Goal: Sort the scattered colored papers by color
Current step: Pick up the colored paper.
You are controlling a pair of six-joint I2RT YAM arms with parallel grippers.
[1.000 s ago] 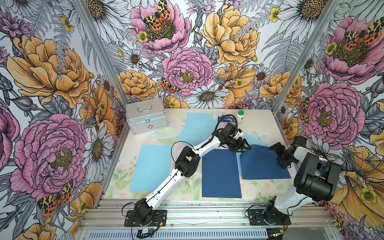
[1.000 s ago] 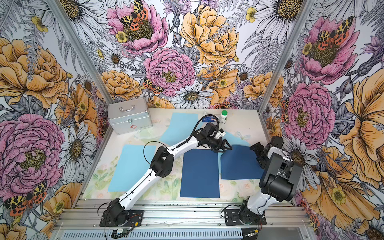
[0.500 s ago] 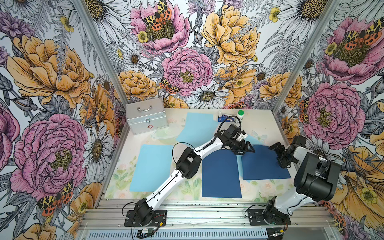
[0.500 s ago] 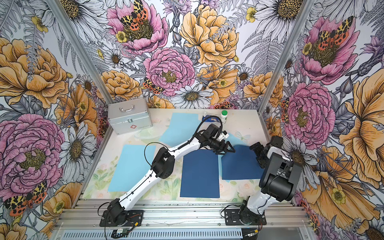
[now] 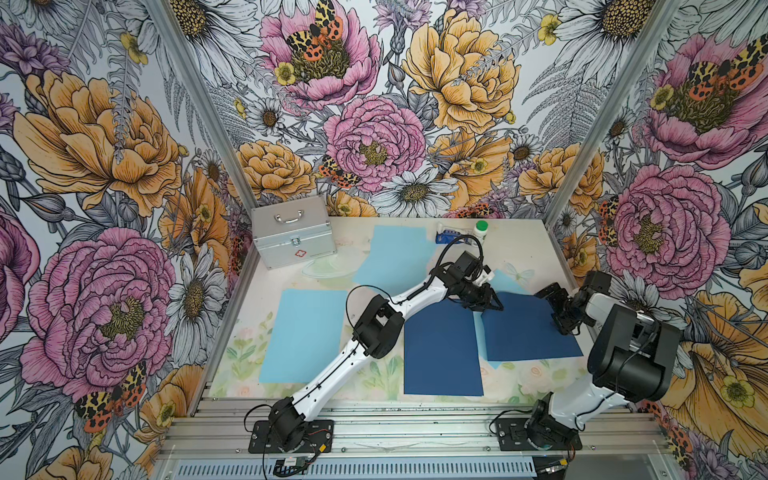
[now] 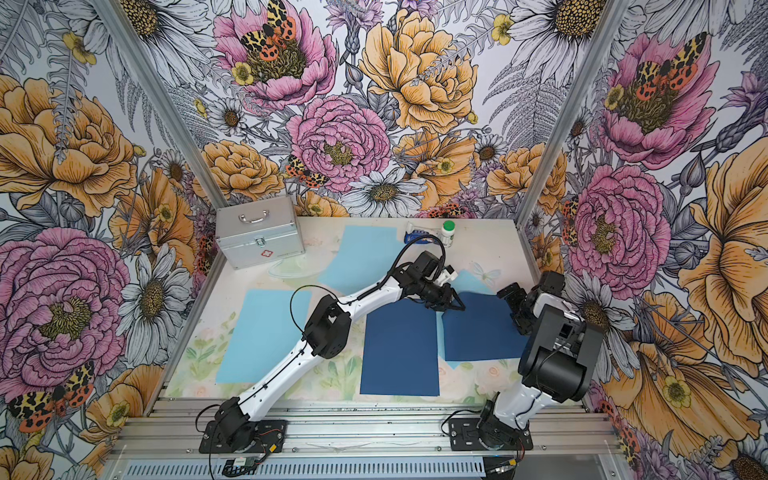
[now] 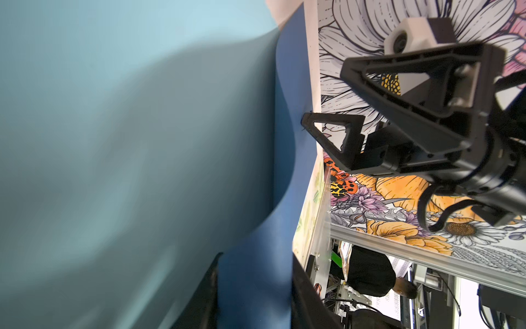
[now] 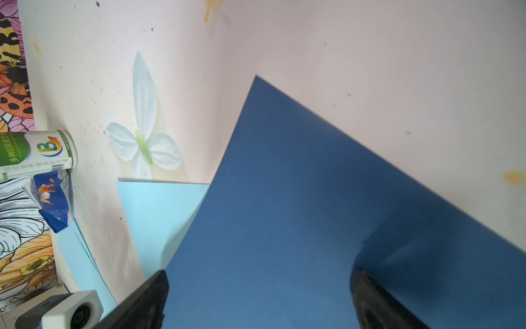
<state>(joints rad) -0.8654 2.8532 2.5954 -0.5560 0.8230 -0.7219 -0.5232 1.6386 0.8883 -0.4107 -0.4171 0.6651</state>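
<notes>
Two navy papers lie on the table in both top views, one in the middle (image 5: 440,353) (image 6: 401,353) and one to the right (image 5: 530,328) (image 6: 482,332). The right one covers a light blue paper (image 5: 509,282) (image 8: 162,216). Other light blue papers lie at the left (image 5: 305,336) and at the back (image 5: 395,257). My left gripper (image 5: 494,306) (image 7: 256,284) is at the right navy paper's far left corner, jaws narrowed but apart, with navy paper (image 7: 284,142) showing between them. My right gripper (image 5: 557,309) (image 8: 259,299) (image 7: 326,94) stands open at that sheet's right edge.
A silver case (image 5: 293,237) stands at the back left with a clear plastic piece (image 5: 328,268) in front of it. A green-capped bottle (image 5: 481,228) (image 8: 37,151) and a blue-and-white packet (image 5: 446,237) (image 8: 52,205) sit by the back wall. Flowered walls close in three sides.
My left gripper stayed at the right navy paper's corner and its jaws have narrowed. The right arm has not moved.
</notes>
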